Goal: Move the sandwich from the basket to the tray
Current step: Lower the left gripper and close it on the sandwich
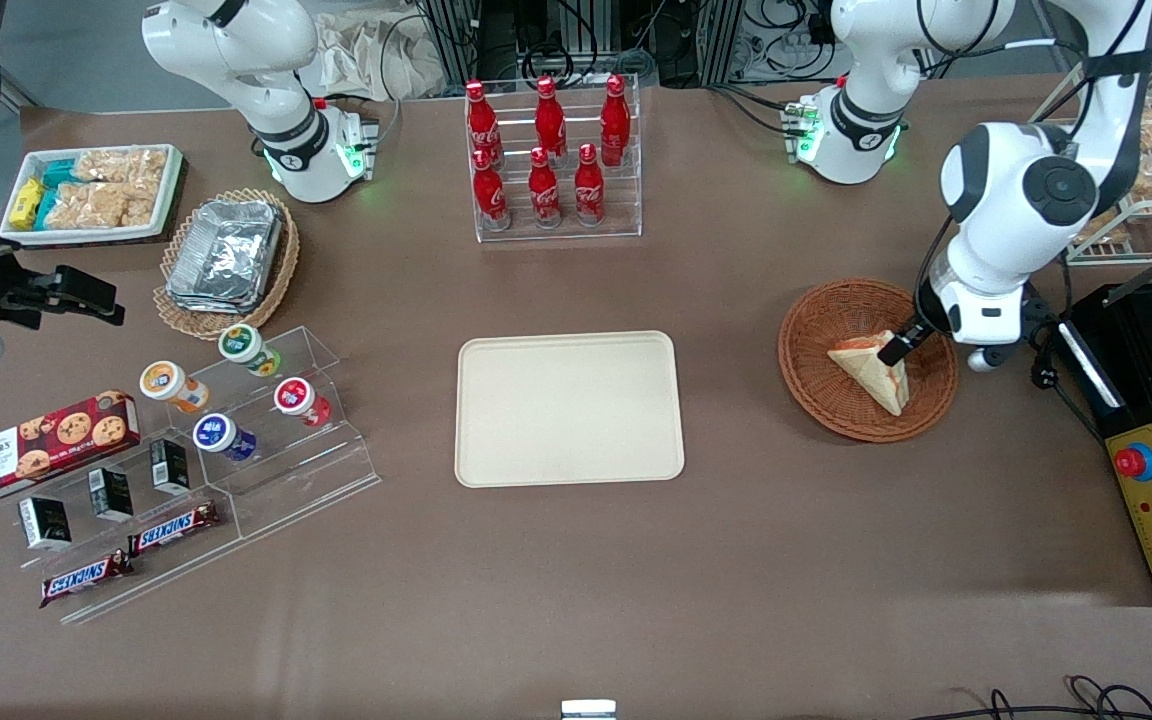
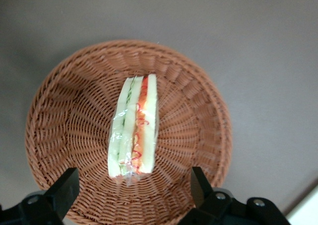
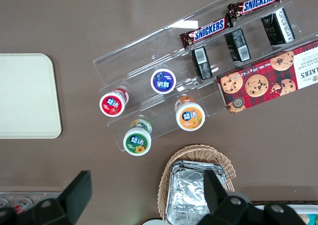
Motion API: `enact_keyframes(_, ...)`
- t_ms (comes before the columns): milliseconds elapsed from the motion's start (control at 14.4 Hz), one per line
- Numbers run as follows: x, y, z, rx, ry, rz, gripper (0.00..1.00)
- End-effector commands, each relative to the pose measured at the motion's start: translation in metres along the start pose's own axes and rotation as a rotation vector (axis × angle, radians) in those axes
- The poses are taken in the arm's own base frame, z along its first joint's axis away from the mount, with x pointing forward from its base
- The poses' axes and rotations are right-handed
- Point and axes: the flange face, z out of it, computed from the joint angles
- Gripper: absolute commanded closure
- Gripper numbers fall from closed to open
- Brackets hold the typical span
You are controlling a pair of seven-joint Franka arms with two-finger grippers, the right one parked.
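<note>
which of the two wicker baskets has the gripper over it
The reddish-brown round basket holding the sandwich; the open gripper hovers above it. The paler basket holds foil packs.

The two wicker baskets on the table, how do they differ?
The reddish-brown basket is round with a plain rim and holds one sandwich; the paler tan basket has a scalloped rim and holds stacked foil packs. The pincer hangs open over the reddish-brown one, nothing over the tan one. Both are shallow woven wicker.
</note>
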Motion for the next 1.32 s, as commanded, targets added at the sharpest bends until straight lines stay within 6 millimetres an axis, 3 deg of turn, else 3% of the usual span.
enact_keyframes(0,0.0,-0.006,0.028,-0.011,0.008,-0.046,0.0)
enact_keyframes(208,0.001,-0.002,0.055,-0.02,0.011,-0.132,0.0)
enact_keyframes(485,-0.003,-0.004,0.072,-0.011,0.003,-0.158,0.0)
enact_keyframes(554,-0.002,-0.004,0.075,-0.01,0.003,-0.156,0.07)
enact_keyframes(624,-0.003,-0.003,0.077,-0.01,0.002,-0.155,0.35)
enact_keyframes(693,-0.003,-0.003,0.078,-0.008,0.0,-0.155,0.79)
enact_keyframes(762,-0.004,-0.002,0.078,-0.007,0.0,-0.152,1.0)
enact_keyframes(1040,-0.001,0.008,0.068,-0.026,0.014,-0.153,1.0)
enact_keyframes(1248,0.0,0.014,0.036,-0.026,0.034,-0.092,1.0)
